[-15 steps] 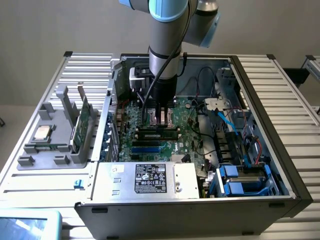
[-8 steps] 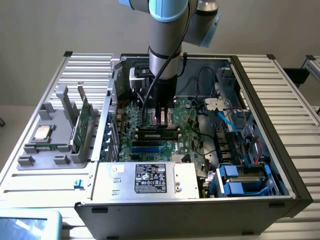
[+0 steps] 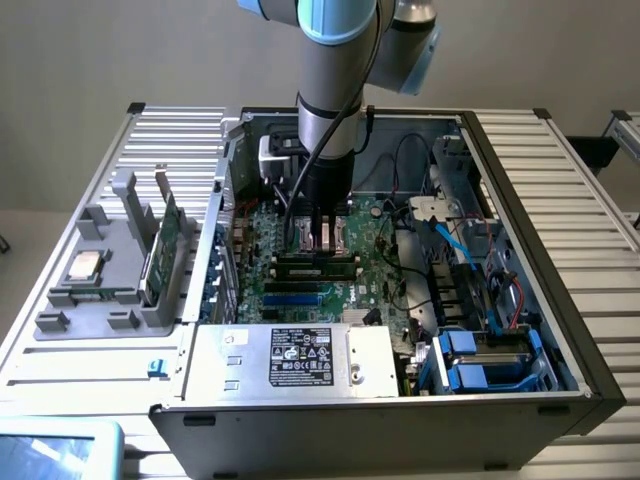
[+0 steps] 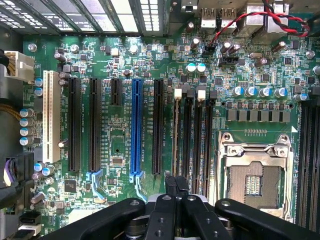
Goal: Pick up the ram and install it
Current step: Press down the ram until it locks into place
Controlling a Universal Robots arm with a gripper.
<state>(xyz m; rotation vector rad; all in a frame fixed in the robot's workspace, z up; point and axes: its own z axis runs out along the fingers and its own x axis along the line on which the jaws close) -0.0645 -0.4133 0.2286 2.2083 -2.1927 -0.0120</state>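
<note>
The jaws [image 4: 175,189] are pressed together with nothing between them, low over the memory slots [image 4: 192,145]. Just under them in the exterior view lies the ram [image 3: 316,265], along the slots; whether it is seated I cannot tell. It looks light, stiff and thin, with fragile chips and contacts, so it is best pinched across its flat faces near mid-length.

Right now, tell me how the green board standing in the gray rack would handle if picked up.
The green board looks like a thin flat circuit board, so probably stiff and light. It stands on edge in the gray rack; lifted out, it would likely tip if set down unsupported.
</note>
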